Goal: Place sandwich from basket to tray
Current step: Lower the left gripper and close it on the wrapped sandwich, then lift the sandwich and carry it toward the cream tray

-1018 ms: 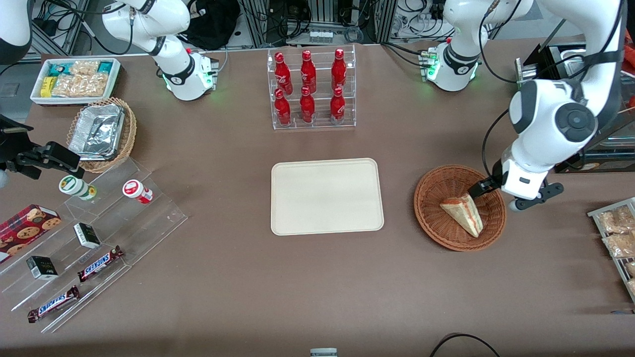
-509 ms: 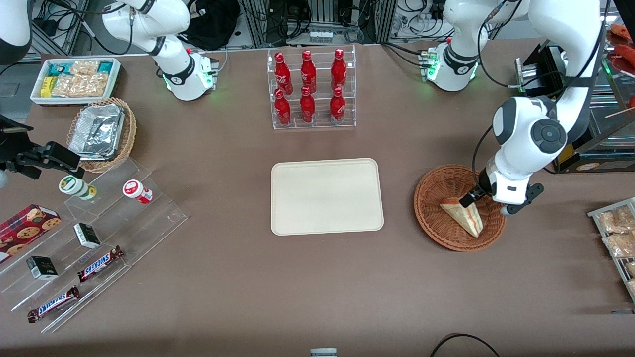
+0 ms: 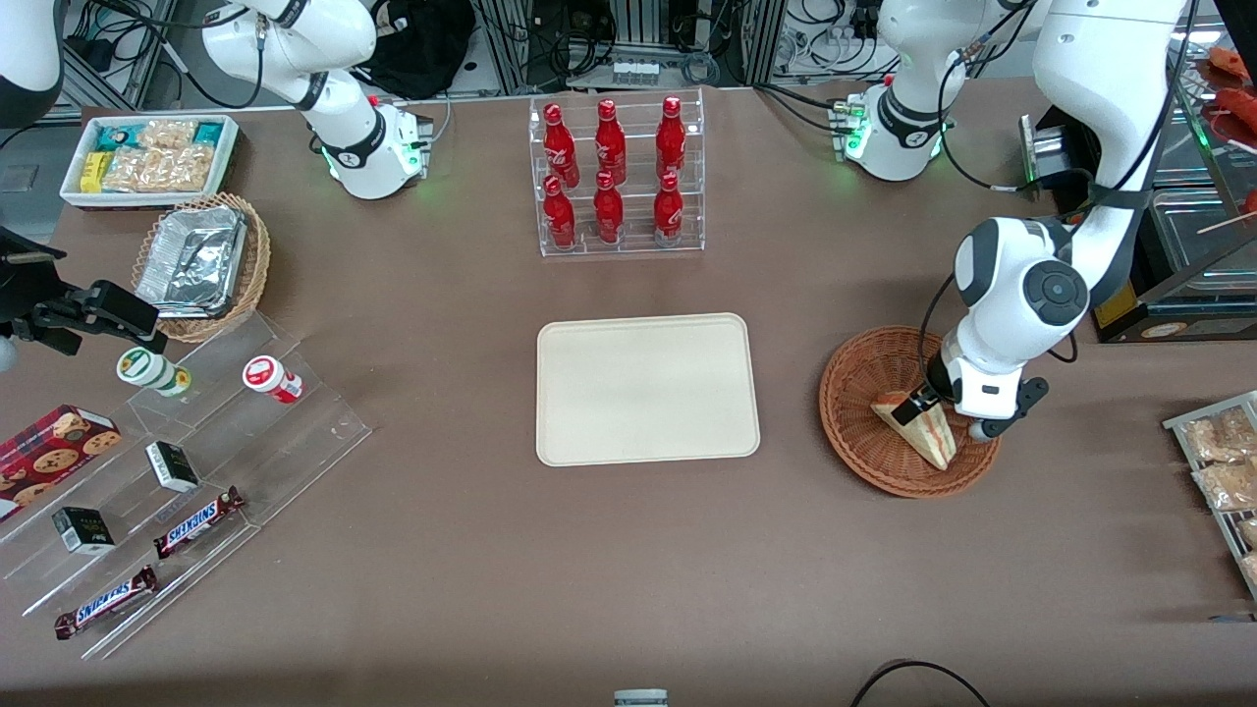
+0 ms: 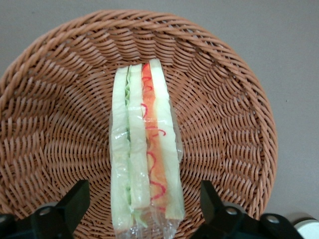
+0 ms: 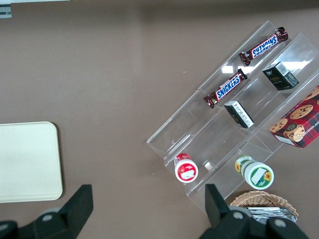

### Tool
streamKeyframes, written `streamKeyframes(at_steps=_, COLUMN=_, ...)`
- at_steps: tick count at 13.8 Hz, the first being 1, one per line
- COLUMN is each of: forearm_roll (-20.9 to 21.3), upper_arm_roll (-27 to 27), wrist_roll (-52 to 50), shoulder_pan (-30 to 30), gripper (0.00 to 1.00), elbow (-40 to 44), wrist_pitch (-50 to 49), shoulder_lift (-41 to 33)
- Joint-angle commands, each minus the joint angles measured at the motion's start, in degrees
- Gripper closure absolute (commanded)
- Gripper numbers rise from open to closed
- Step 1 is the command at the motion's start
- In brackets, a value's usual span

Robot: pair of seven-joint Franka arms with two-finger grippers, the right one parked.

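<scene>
The sandwich [image 3: 927, 430] [image 4: 144, 149], a plastic-wrapped wedge with its red, orange and green layers facing up, lies in the reddish-brown wicker basket [image 3: 847, 398] [image 4: 55, 104]. My gripper [image 3: 920, 402] [image 4: 144, 209] is above the basket and open. Its black fingers [image 4: 74, 203] hang one on each side of the sandwich's wide end, with a gap of wicker showing on both sides. The cream tray [image 3: 648, 388] [image 5: 25, 162] lies flat and bare beside the basket, toward the parked arm's end.
A clear rack of red bottles [image 3: 616, 177] stands farther from the camera than the tray. Clear acrylic steps with snacks [image 3: 187, 462], a tan basket of foil trays [image 3: 201, 260] and a white snack box [image 3: 147, 157] sit toward the parked arm's end. A rack of packets [image 3: 1223, 462] lies near the basket.
My gripper has come down and shifted toward the tray, from above the basket's rim to above the sandwich's wide end. The sandwich has not moved.
</scene>
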Motion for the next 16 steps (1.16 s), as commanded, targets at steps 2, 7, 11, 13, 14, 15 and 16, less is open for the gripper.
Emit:
streamKeyframes(at_steps=2, forearm_roll=0.92, upper_arm_roll=-0.51, wrist_roll=-1.16, shoulder_pan=0.13, gripper=0.87, elbow=0.38, wrist_pitch=0.8, shoulder_lift=0.0)
streamKeyframes(at_steps=7, forearm_roll=0.93, upper_arm_roll=-0.42, wrist_roll=-0.98, shoulder_pan=0.04, gripper=0.93, elbow=4.58, wrist_pitch=-6.28, shoulder_lift=-2.99)
streamKeyframes(at_steps=11, forearm_roll=1.01, upper_arm_roll=-0.86, wrist_roll=-1.06, shoulder_pan=-4.51, gripper=0.93, elbow=17.4, wrist_pitch=-26.14, shoulder_lift=-4.13)
streamKeyframes(at_steps=13, forearm_roll=0.93, upper_arm_roll=-0.86, wrist_roll=-1.59, shoulder_pan=-9.52, gripper=0.92, elbow=21.46, wrist_pitch=-30.99, shoulder_lift=-3.79)
streamKeyframes(at_steps=14, forearm_roll=0.93, upper_arm_roll=-0.86, wrist_roll=-1.59, shoulder_pan=-11.8, gripper=0.92, elbow=21.91, wrist_pitch=-31.8, shoulder_lift=-3.78)
streamKeyframes(at_steps=15, forearm_roll=0.93, upper_arm_roll=-0.86, wrist_roll=-1.59, shoulder_pan=-14.09, gripper=0.92, elbow=21.91, wrist_pitch=-31.81, shoulder_lift=-3.78)
streamKeyframes(at_steps=16, forearm_roll=0.93, upper_arm_roll=-0.86, wrist_roll=-1.68, shoulder_pan=-16.55, gripper=0.92, elbow=21.91, wrist_pitch=-31.72, shoulder_lift=-3.44)
